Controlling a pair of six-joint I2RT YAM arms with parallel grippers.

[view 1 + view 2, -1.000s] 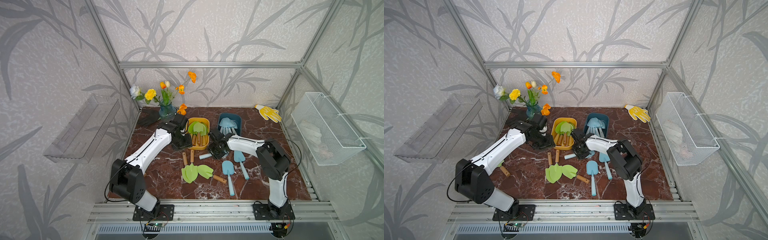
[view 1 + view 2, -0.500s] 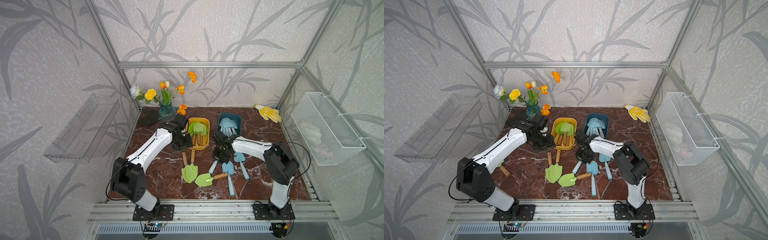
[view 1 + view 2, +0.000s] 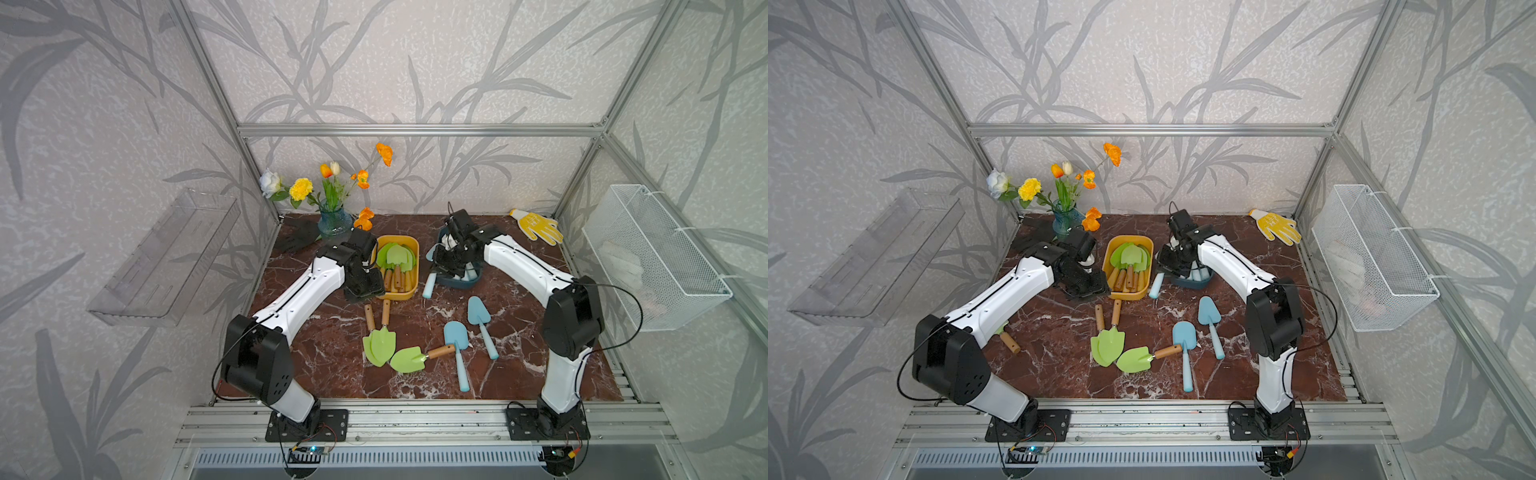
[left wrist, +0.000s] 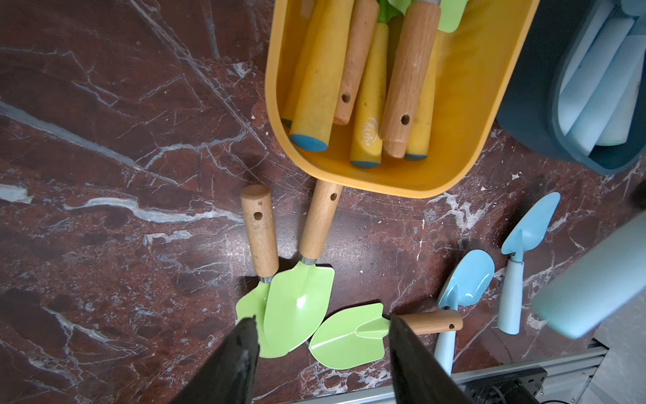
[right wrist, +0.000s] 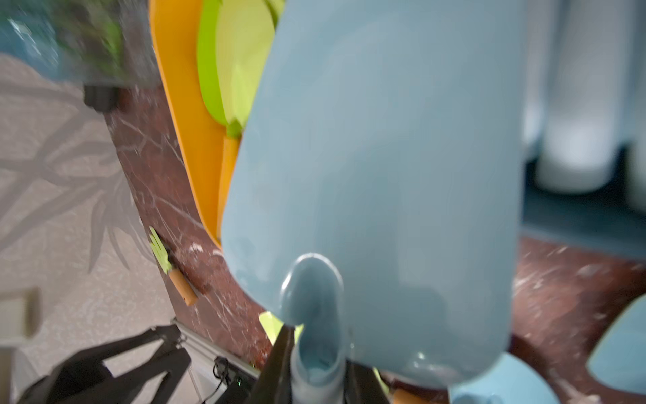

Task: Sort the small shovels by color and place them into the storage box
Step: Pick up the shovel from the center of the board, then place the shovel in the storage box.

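One blue shovel (image 5: 384, 175) clamped in right gripper (image 5: 318, 367) | left gripper (image 4: 322, 321) parted, empty, near green shovels (image 4: 297, 304)

Lying loose: 3 green shovels (image 3: 381, 343), 2 blue shovels (image 3: 456, 334); 2 boxes (image 3: 399, 296).

Blue shovel (image 3: 428, 284) tilted at blue box (image 3: 461, 285) rim; five shovels (image 3: 384, 343) loose.

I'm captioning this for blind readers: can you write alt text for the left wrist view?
The left gripper, jaws open, hangs over three green shovels lying on the marble table beside a yellow box holding more; two pale blue shovels lie nearby.
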